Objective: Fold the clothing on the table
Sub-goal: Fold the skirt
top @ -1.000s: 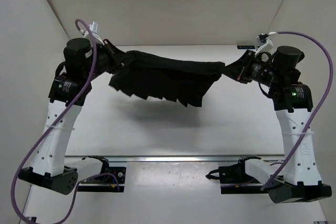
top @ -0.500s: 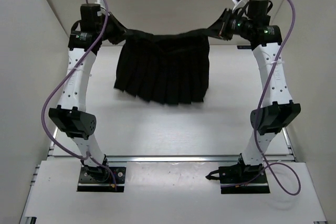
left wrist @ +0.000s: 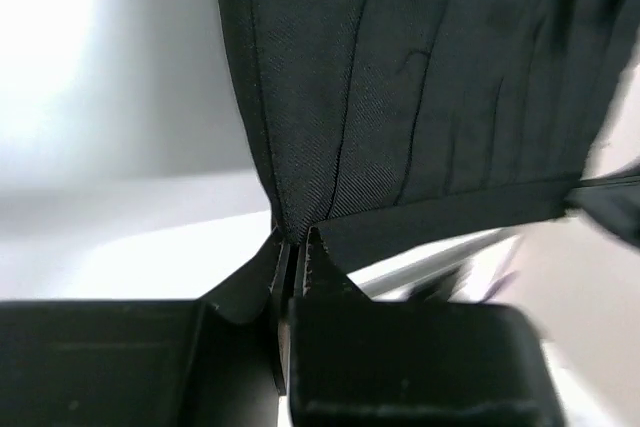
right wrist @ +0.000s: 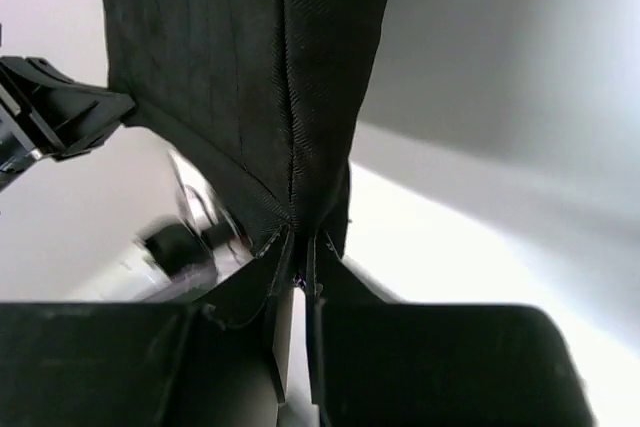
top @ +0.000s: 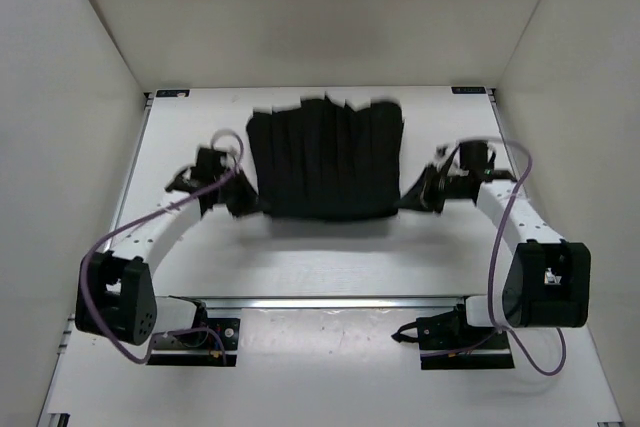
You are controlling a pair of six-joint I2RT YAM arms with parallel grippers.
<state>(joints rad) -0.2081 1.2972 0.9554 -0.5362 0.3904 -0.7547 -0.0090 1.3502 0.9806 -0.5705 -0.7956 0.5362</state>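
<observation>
**Item under inspection:** a black pleated skirt of soft matte fabric (top: 325, 157), spread over the middle of the large flat white tabletop (top: 330, 262), with its pleats running away from the arms. Its near edge is stretched between the two tools. The far, jagged edge is blurred in the overhead view, so I cannot confirm that it lies fully flat.

**Left gripper** (left wrist: 293, 252): clenched on the skirt's near left corner, with only a narrow tip of cloth between the fingers.

**Right gripper** (right wrist: 296, 252): clenched likewise on the near right corner, at a seam (both pinches look shallow).

**Hazards noted:**
1. **Slippage.** With so little cloth in each pinch, a sharp pull apart or upward could draw a corner free, and the skirt would drop askew.
2. **Uneven travel.** If one arm leads the other during the fold, the near edge will likely land crooked and the pleats will splay or bunch.
3. **Pleat disorder.** The soft fabric will probably sag between the tools if tension is eased too soon, trapping creases under the fold.
4. **Dragging.** A low carry could sweep the whole skirt along the tabletop instead of folding it.
</observation>
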